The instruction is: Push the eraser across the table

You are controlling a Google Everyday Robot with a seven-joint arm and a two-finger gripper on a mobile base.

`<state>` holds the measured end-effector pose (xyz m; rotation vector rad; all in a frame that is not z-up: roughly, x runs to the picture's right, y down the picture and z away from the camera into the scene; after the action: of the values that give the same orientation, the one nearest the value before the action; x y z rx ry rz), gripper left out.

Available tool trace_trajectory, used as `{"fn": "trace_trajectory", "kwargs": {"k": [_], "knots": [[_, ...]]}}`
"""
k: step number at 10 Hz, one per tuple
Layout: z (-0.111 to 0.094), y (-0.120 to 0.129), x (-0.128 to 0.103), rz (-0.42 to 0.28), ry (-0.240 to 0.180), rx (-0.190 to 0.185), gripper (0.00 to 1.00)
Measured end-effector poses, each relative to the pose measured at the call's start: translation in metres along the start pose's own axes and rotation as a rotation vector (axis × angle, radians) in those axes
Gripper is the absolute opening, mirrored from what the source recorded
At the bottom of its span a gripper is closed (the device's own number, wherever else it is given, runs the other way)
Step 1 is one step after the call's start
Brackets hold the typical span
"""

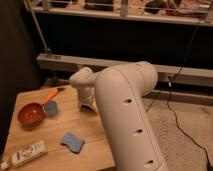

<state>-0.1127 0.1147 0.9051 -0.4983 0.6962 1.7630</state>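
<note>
A: Camera view, the only one. What to count on the table?

B: Shows one table (55,127) of light jointed planks, filling the lower left. Bears four loose things. One red-orange bowl (31,114) near the left edge. One small blue thing, just right of the bowl, the bowl's own orange handle lying behind it. One blue wavy-edged sponge (73,142) nearer the front. One white tube (25,155) with dark print, lying flat at the front left corner.

A: And the robot?

B: One arm (130,120), thick and white, rising from the lower right and bending left over the far right part of the table. One gripper (87,106) at its end, pointing down, low over the wood, right of the small blue thing and well apart from the sponge. Partly open. Cannot tell whether holding anything.

A: Where to find the eraser?

B: Cannot pick out with certainty. Only a small dark patch right under the gripper, close against the arm, too unclear to name.

A: Anything beyond the table?

B: One black cable (180,115) trailing over the speckled floor at right.
</note>
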Motion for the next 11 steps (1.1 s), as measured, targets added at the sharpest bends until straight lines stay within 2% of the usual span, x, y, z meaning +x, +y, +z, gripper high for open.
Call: {"fn": "trace_trajectory", "kwargs": {"k": [3,6,11], "knots": [[0.001,-0.006,-0.015,-0.008,-0.004,0.002,0.74],[-0.004,-0.004,-0.031,-0.042,-0.031,0.0,0.74],[-0.004,0.001,-0.045,-0.083,-0.044,0.01,0.74]]}}
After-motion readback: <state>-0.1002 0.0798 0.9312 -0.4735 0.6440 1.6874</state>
